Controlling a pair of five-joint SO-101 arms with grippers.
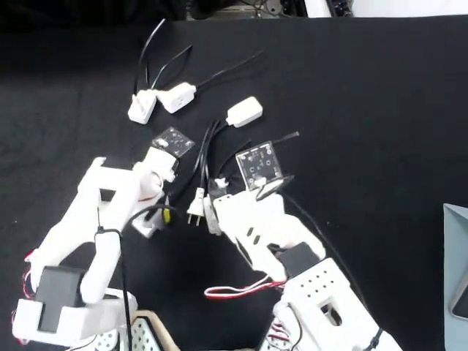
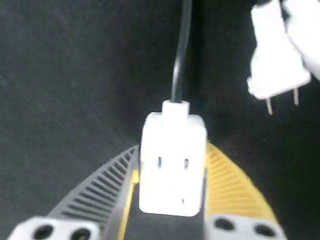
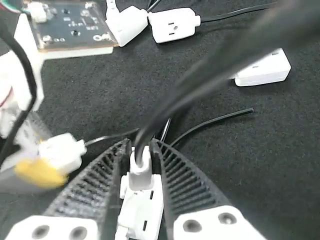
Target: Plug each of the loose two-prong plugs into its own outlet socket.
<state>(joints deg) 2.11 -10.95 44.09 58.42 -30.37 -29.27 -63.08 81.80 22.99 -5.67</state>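
Outlet socket [image 3: 142, 205] is sitting clamped between the right gripper's [image 3: 140, 146] fingers, a loose two-prong plug's bare prongs hanging near the outlet socket [image 2: 172, 165] but not touching it. The left gripper [image 2: 172, 150] is opening around another socket. More sockets [image 1: 178, 96] are lying farther back on the black table [image 1: 365, 110].

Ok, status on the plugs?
Left gripper opening around outlet socket. Right gripper shut on another socket, not yet mated. Loose cords close by.

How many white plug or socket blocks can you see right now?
6. A far block, its neighbour block, a lone block apart, a socket in the left pincer, a socket in the right pincer, a two-prong plug loose beside it. Others may be hidden.
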